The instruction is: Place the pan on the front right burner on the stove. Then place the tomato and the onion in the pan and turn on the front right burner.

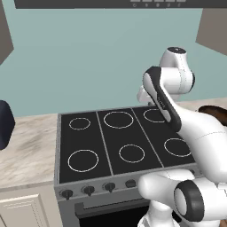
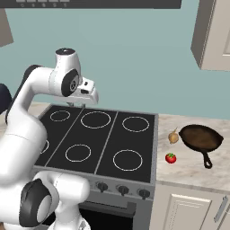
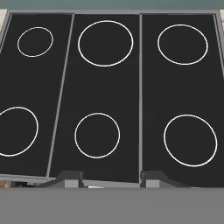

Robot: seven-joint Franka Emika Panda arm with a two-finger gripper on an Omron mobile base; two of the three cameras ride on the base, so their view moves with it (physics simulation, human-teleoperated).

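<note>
Our claw [image 2: 88,99] hangs spread and empty above the stove [image 2: 96,134], and off to its right on the counter [image 2: 197,168] lies the pan [image 2: 201,137], well apart, handle toward us. We judge it stiff and heavy, rim thin; that slim handle [image 2: 206,158] looks the surest hold.
</note>
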